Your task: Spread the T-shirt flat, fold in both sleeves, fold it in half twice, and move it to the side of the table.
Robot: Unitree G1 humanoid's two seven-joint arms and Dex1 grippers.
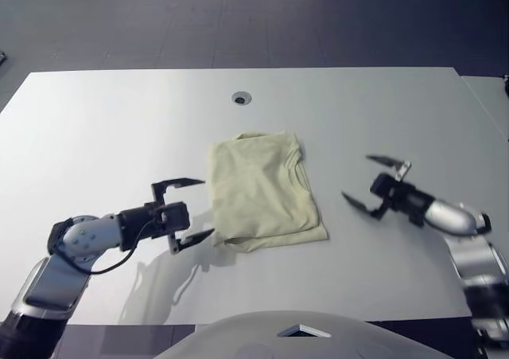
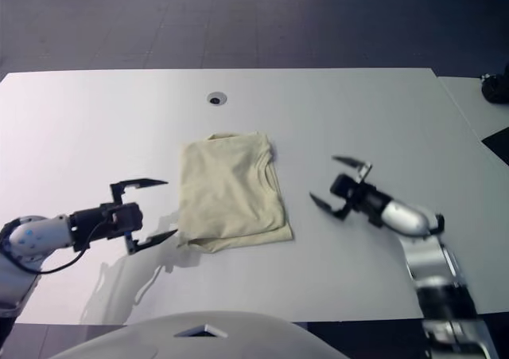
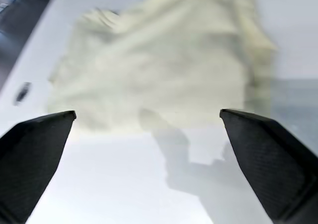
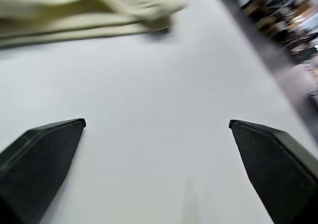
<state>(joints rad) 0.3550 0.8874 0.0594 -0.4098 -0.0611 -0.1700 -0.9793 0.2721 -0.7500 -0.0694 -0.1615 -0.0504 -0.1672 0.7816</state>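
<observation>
T-shirt (image 1: 264, 190) lies mid-table, pale yellow, folded to compact rectangle, collar toward my right, layered edges nearest me. Folding looks unfinished; another fold in half and move to table side remain. My left gripper (image 1: 188, 211) just beside shirt's left edge, fingers spread wide, holding nothing, seemingly lined up to grab or push. My right gripper (image 1: 374, 182) off shirt's right side, apart, also wide, empty. Table (image 1: 95, 128) white, small round hole (image 1: 241, 98) behind shirt.
</observation>
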